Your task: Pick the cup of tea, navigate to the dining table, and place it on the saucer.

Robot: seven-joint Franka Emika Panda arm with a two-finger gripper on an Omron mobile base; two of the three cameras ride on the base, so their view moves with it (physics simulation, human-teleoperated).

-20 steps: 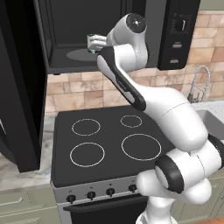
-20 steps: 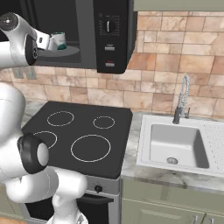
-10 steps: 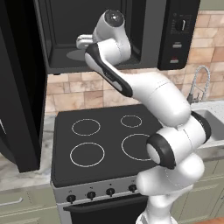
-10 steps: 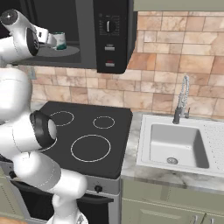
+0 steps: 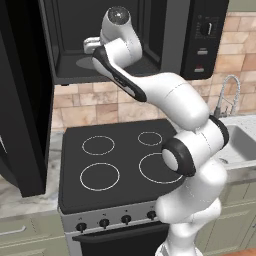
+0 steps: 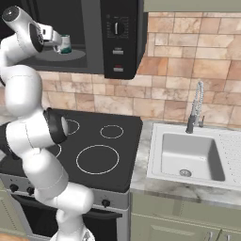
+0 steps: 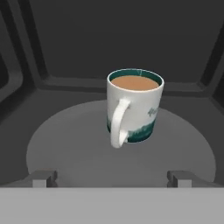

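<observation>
The cup of tea [image 7: 134, 105] stands upright on a round, smooth grey turntable plate [image 7: 65, 148] inside an open black microwave [image 6: 117, 37] mounted above the stove. The cup is a glossy white ceramic mug, cylindrical, with a dark teal band round its base and a teal rim. A curved white handle faces the camera in the hand view. Brown liquid fills it almost to the top. A faint teal mark sits on its right side, too blurred to read.

The gripper [image 7: 111, 177] is released, its jaws spread wide. The two grey, blocky fingertips [image 7: 43, 178] stand at the near edge of the plate, one on each side, apart from the cup and touching nothing. The cup lies between them, but farther in.

In the right base view the cup [image 6: 64, 44] shows just beyond the white hand, on the microwave's floor. The microwave's right panel carries a round dial [image 6: 120, 28] ringed with tiny white marks and two small buttons below, none legible.

Under the microwave is a flat black glass stove [image 5: 120, 160] with four thin white burner rings and a row of round black knobs along its front. The wall behind is tan and pink stone tile [image 6: 188, 80]. To the right, a pale rectangular sink [image 6: 188, 155] with a chrome spring-neck tap [image 6: 195, 106] is set in a mottled marble counter.
</observation>
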